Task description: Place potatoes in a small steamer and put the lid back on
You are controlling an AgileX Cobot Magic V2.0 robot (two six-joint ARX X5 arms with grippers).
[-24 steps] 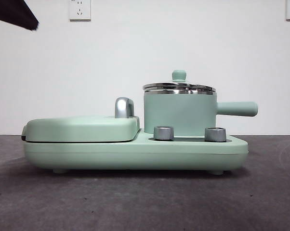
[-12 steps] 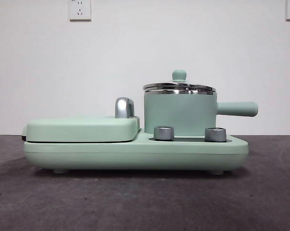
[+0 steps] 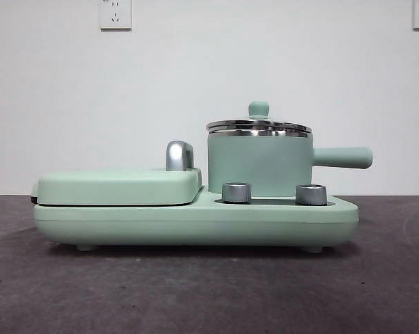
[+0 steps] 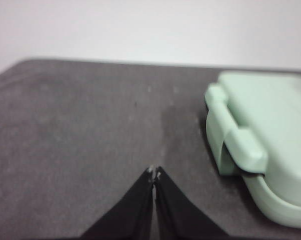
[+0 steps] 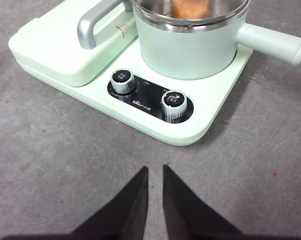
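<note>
the orange-brown, wrinkled potato lump (image 5: pixel 190 8) is sitting inside the small mint-green steamer pot (image 3: pixel 259 164) with its steel rim, and the clear glass lid with its mint-green knob (image 3: pixel 258 118) is resting level on that rim, so you are looking at what reads as a finished task. the pot is standing on the mint-green cooker base (image 3: pixel 195 219), behind its two steel dials (image 5: pixel 147 93). your right gripper (image 5: pixel 154 172) is hanging over the dark table (image 5: pixel 50 165) in front of the pot, empty, jaws slightly parted. your left gripper (image 4: pixel 155 172) is idling beyond the flat griddle cover (image 4: pixel 263 117), pinched closed on nothing.
</note>
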